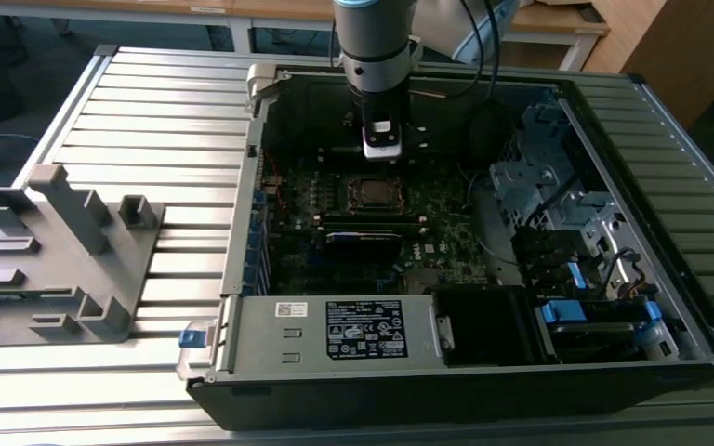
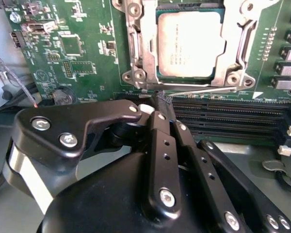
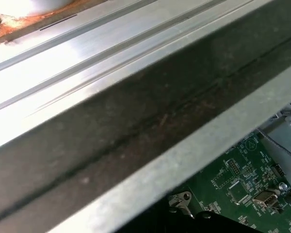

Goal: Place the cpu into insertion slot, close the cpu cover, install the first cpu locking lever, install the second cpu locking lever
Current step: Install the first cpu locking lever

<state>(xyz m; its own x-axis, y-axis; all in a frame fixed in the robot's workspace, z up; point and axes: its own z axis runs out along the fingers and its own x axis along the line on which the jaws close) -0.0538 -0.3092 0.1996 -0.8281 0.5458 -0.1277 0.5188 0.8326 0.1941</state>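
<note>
Cpu (image 2: 189, 43) beneath flat cpu cover (image 2: 146, 48), just beyond clenched gripper (image 2: 166, 101), thin lever (image 2: 208, 90) beside its tips

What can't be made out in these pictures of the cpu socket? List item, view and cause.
- The cpu cover: one side cut off by the second wrist view's edge.
- The motherboard behind the gripper: hidden by its body, same view.
- Whether the cpu is latched: too small in the exterior view.
- First wrist view: blurred case wall blocks the cpu.
</note>
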